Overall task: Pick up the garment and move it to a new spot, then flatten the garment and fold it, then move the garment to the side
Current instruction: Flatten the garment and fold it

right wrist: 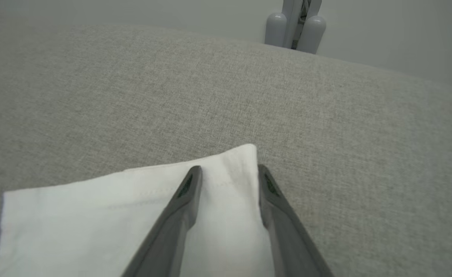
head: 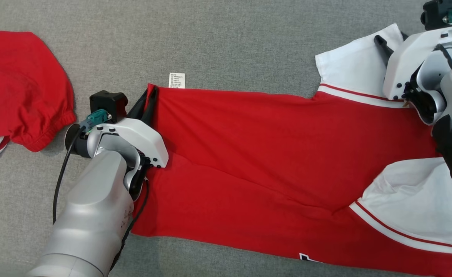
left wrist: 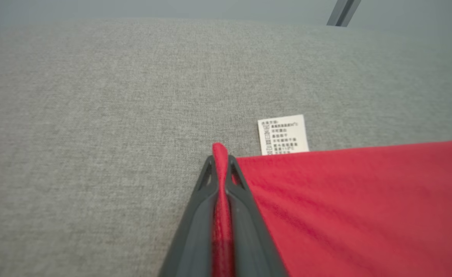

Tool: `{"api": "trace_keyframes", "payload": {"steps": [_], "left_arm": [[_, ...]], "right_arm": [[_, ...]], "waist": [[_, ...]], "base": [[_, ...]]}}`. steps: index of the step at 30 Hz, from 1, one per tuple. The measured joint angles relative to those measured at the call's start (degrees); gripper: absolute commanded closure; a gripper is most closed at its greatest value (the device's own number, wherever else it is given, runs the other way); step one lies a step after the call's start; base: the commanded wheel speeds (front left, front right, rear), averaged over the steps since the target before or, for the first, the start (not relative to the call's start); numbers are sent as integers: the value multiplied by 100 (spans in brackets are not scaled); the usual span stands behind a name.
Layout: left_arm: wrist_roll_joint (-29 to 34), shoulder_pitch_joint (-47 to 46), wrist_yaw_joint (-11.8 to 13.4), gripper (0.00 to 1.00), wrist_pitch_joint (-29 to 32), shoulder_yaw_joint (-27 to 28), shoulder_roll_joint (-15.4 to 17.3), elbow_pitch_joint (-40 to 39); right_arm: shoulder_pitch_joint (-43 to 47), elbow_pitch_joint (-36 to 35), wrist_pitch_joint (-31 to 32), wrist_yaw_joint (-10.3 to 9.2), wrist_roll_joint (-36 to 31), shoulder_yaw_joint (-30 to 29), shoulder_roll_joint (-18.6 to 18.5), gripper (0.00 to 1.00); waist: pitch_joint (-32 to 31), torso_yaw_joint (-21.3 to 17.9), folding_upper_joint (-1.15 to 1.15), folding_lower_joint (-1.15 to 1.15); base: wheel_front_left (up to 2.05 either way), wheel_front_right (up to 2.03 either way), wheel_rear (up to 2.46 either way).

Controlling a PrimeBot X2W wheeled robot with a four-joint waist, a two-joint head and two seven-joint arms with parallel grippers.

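Stretching the garment [head: 249, 146] flat looks like the step in hand. The red shirt with white sleeves lies across the middle and right of the head view on the grey bench [head: 218, 38], creased along its lower half. The left gripper [left wrist: 220, 159] is clamped together on the red hem corner, with a fold of cloth pinched between its fingers just beside the white care label [left wrist: 283, 134]. The right gripper [right wrist: 229, 169], at the upper right of the head view, has its fingers apart, straddling the corner of the white sleeve [right wrist: 95, 215] without gripping it. To do this well, the right gripper should close on a full bite of sleeve, not just the edge, before either arm pulls. Both should then draw apart evenly and low to the bench, so the diagonal creases come out without dragging the shirt toward the other red garment [head: 22, 88] at the upper left.
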Motion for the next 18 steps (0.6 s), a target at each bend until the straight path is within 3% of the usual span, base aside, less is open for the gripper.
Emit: {"api": "trace_keyframes", "payload": {"steps": [6, 12, 18], "left_arm": [[-215, -13, 232, 100, -8, -165, 9, -26], [-58, 17, 494, 100, 10, 102, 82, -578], [175, 302, 378, 100, 10, 344, 219, -983]], "right_arm": [[-86, 267, -704, 3, -134, 35, -104, 100], [-333, 669, -1656, 3, -457, -131, -165, 100], [-209, 720, -2117, 3, -489, -218, -25, 100]], "waist": [[-49, -33, 0, 0], [-172, -135, 0, 0], [-396, -298, 0, 0]], "base": [[0, 0, 0], [0, 0, 0], [0, 0, 0]]}}
